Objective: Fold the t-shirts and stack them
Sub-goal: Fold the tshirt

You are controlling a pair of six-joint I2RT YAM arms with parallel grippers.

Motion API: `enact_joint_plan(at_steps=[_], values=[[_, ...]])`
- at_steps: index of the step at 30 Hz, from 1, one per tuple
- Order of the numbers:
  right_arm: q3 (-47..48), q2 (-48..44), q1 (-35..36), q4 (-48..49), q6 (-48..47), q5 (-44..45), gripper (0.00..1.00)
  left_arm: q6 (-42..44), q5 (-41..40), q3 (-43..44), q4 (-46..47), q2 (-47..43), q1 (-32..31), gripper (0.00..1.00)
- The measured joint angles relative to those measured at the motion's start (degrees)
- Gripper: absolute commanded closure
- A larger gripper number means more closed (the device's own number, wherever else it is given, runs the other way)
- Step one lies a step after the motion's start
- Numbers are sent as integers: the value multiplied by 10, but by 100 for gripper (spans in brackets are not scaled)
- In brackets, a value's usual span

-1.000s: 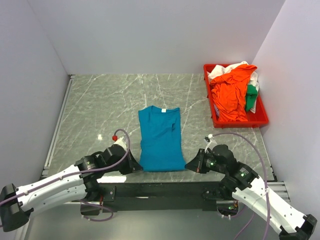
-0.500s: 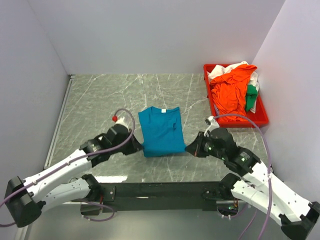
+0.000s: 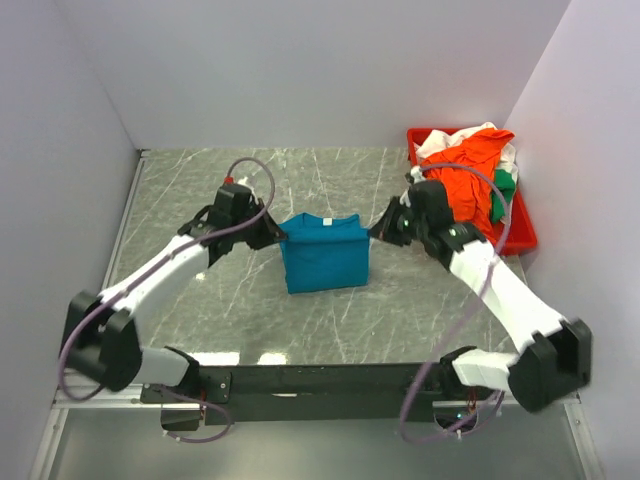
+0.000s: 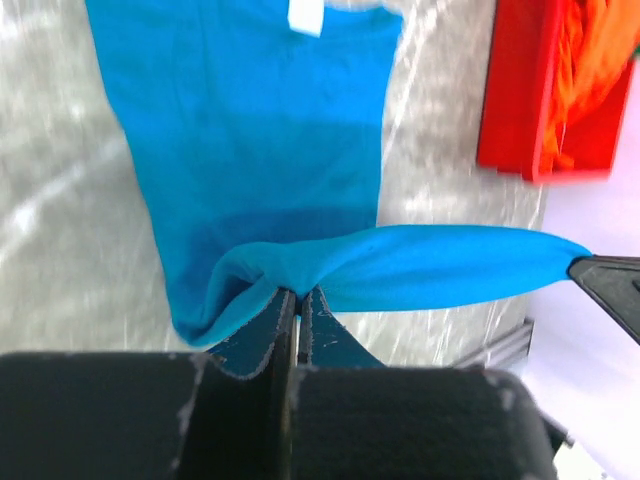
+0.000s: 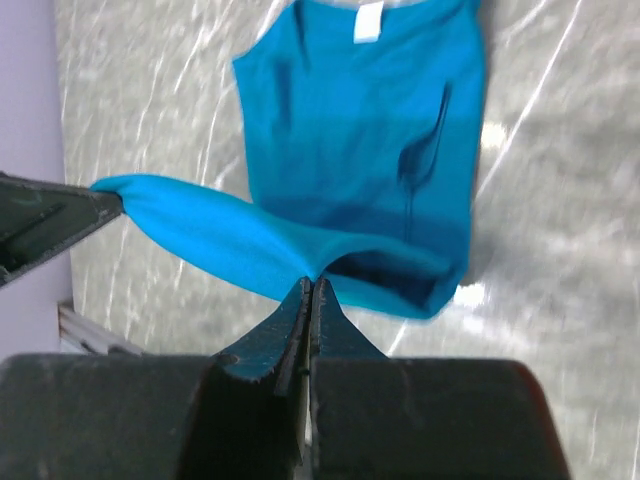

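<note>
The t-shirt lies in the middle of the table, between my two pincers. My left pincer is at its far left corner and my right pincer at its far right. Further right, the tray sits in the table's far corner with the other t-shirts heaped in it.

Robotics lab test cell. Plain pale matte walls box in a grey marble-patterned tabletop on three sides. A white-and-black jointed left robot arm and matching right robot arm rise from a black metal rail at 6 o'clock. A red plastic tray of crumpled orange, white and green cloth t-shirts sits at 2 o'clock.
</note>
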Motion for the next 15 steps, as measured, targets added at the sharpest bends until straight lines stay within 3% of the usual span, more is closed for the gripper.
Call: enact_joint_plan(at_steps=[6,15], values=[[104,170,-55,23,-16,-45,100,3,42,71,31,138,52,99],[293,401,-73,21,-35,-78,100,3,70,184,37,299,105,99]])
